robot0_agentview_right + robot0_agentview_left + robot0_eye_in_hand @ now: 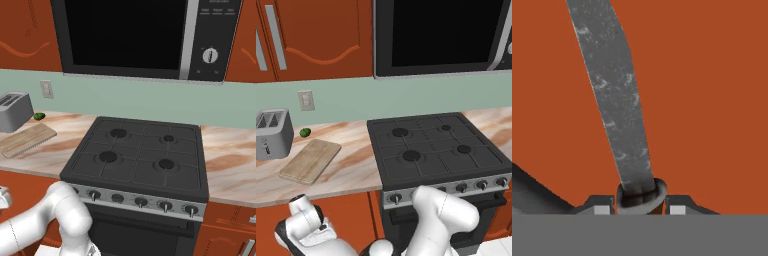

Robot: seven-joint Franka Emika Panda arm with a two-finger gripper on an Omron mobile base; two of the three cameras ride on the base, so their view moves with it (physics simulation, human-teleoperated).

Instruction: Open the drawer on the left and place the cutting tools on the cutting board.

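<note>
The inside of the open drawer is a red-brown surface very close to the hand camera. A knife's grey blade [614, 100] runs from the top down to its handle between my fingertips [602, 209]. My gripper [640, 207] is shut on the knife's handle, one finger on each side. In the left base view my arm bends low, below the counter's edge at the lower left. The light tan cutting board [310, 160] [27, 139] lies bare on the counter, left of the stove. No other cutting tool is in view.
A silver toaster [273, 132] [15, 110] stands behind the board, with a small green fruit [305, 132] beside it. A black gas stove [436, 150] [140, 155] sits to the right under a microwave [441, 35]. Upper cabinets [316, 35] hang above the counter.
</note>
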